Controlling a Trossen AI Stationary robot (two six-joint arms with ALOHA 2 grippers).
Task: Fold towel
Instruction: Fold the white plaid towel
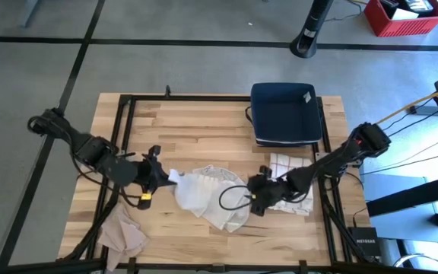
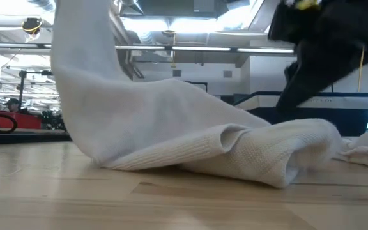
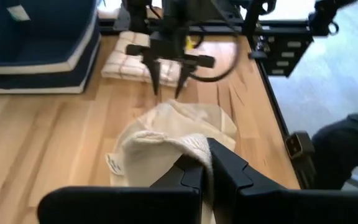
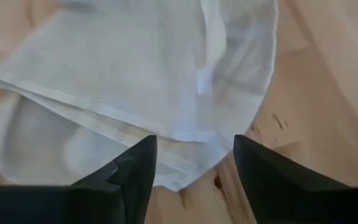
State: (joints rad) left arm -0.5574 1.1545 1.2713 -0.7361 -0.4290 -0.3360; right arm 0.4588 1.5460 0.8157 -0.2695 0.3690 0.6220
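Beige cloth at table's left front corner. Left gripper pinched shut on white towel, lifting left edge; towel lies crumpled mid-table. Right gripper, fingers spread, empty, at towel's right edge. Checked cloth, blue bin behind. Legible writing: "NETGEAR" on a black box.

In the low view the towel runs off the top edge, so its raised end is out of sight. The dark arm there is blurred and cropped. The red bin is cut by the high view's edge, its contents unreadable.
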